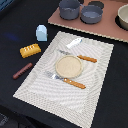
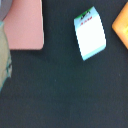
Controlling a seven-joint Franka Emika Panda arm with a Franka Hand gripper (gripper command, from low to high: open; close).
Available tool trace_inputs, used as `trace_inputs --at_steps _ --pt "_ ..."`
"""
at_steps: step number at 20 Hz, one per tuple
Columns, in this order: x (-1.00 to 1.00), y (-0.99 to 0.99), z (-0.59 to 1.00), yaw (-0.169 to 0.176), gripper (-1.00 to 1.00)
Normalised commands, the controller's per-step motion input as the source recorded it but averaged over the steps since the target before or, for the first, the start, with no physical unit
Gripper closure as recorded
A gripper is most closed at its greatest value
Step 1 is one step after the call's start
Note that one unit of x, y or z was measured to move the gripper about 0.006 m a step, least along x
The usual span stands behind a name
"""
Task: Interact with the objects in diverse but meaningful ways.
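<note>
exterior view, going from its left to its right. sausage (image 1: 22, 70): red-brown, short smooth cylinder, lying on the dark table off the mat's left edge; judged light, rigid plastic, likely to roll, so best pinched across its middle. bread loaf (image 1: 30, 50): yellow-orange, ridged top, blocky, just beyond the sausage and apart from it; judged light and stiff, the ridges offering some bite, best held across the short sides. carton (image 1: 41, 33): pale blue, house-shaped with a peaked top, standing upright near the mat's far left corner; in the wrist view the carton (image 2: 90, 35) shows a white-blue face with a small red and green label, with an orange edge of the loaf (image 2: 121, 25) close by. judged hollow, light, easy to tip, flat side walls the place to grip, below the peak. woven striped placemat (image 1: 95, 85): pale, textured cloth. on it a round tan plate (image 1: 68, 65), an orange-handled fork (image 1: 67, 80) in front and a knife (image 1: 79, 56) behind. fish (image 1: 74, 42): silver, flat, glossy, at the mat's far edge; judged thin and slippery, hard to lift off cloth, take it edge-on. on the pink board (image 1: 112, 30): grey pots (image 1: 80, 10), round, matte; handle not discernible. gripper: the jaws are part open; no object is seen held.
</note>
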Motion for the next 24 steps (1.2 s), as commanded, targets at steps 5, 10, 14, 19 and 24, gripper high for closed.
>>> trace_inputs --at_steps 5,10,14,19,24 --pt "0.77 0.09 0.00 -0.022 -1.00" --pt "0.72 0.03 -0.03 -0.011 -1.00" --pt "0.72 0.00 -0.12 0.000 -1.00" --pt "0.68 -0.01 -0.21 0.000 -1.00" --pt "0.49 -0.10 -0.30 0.018 -1.00"
